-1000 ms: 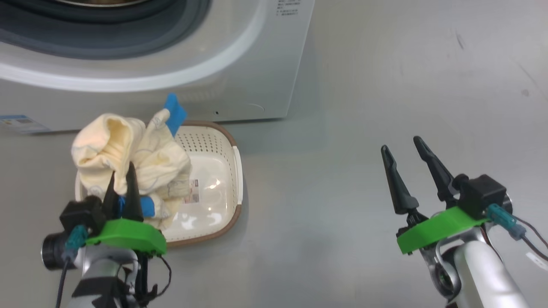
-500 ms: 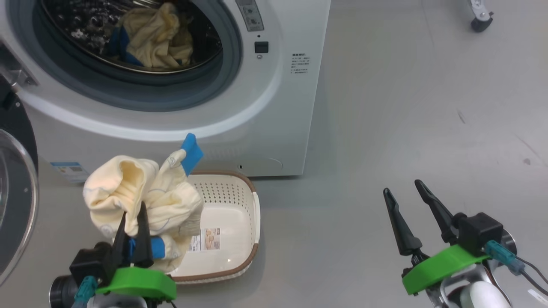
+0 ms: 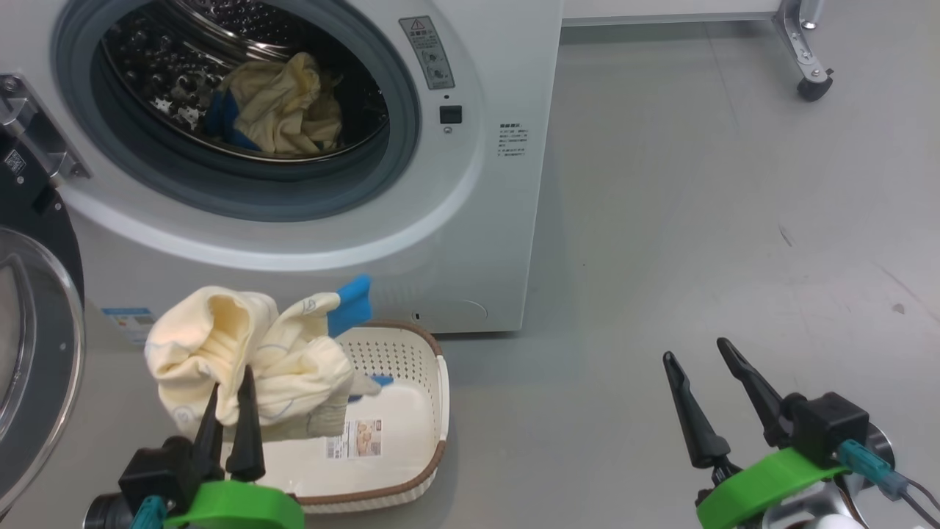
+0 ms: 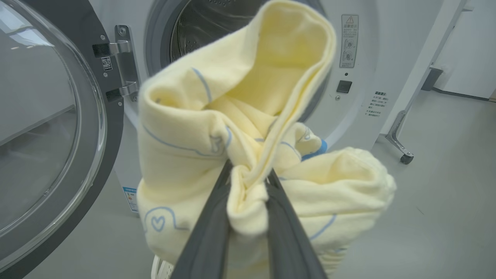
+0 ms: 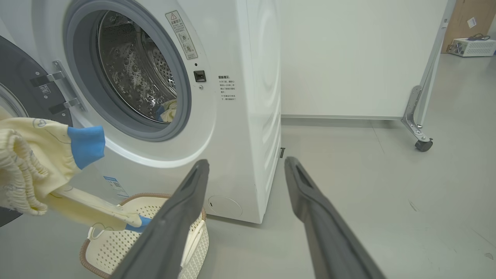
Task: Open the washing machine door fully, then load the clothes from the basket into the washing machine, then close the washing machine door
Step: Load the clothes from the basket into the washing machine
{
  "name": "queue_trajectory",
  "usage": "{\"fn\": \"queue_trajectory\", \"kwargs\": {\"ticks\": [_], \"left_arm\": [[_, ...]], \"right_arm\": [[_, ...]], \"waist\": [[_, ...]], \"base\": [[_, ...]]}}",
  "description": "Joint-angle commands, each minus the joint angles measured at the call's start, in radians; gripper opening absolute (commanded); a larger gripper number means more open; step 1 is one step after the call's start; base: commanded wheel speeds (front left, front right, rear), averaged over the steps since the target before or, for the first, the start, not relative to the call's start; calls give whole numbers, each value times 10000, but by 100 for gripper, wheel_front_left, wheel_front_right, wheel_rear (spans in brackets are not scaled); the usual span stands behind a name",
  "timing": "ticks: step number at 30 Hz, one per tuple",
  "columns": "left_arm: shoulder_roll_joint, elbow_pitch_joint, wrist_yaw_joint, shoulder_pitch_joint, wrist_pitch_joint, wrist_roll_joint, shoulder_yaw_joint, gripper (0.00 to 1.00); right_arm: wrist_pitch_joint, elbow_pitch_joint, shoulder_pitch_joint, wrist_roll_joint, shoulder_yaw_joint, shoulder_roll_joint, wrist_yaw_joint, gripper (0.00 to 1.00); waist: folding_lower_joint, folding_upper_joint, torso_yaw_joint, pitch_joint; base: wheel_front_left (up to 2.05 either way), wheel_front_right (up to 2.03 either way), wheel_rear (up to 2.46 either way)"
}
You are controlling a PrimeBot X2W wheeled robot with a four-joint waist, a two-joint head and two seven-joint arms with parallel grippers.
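The white washing machine stands with its door swung open to the left. One of the pale-yellow clothes lies in the steel drum. My left gripper is shut on another pale-yellow garment with blue cuffs and holds it bunched above the left half of the cream basket. In the left wrist view the fingers pinch a fold of that garment in front of the drum opening. My right gripper hangs open over bare floor to the right, with nothing between its fingers.
Grey floor stretches to the right of the machine. A white partition panel on a metal leg with a caster stands behind the machine's right side. The open door takes up the space on the left.
The head camera has tilted up, bringing the drum and the door into view. My left gripper has lifted the garment higher above the basket. The right gripper has stayed open.
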Motion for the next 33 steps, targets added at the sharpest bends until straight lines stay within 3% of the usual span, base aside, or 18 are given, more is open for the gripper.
{"fn": "queue_trajectory", "kwargs": {"ticks": [1, 24, 33], "left_arm": [[226, -479, 86, -246, -23, 93, 338, 0], [322, -495, 203, -464, 39, 78, 161, 0], [316, 748, -227, -1894, 174, -283, 195, 0]], "right_arm": [[35, -388, -223, 49, 146, -73, 4, 100], [55, -391, -268, 140, 136, -73, 4, 100], [-44, -396, -662, 307, 395, -73, 4, 100]], "waist": [[1, -1, 1, 13], [1, -1, 130, 212], [1, -1, -216, 1018]], "base": [[0, 0, 0], [0, 0, 0], [0, 0, 0]]}}
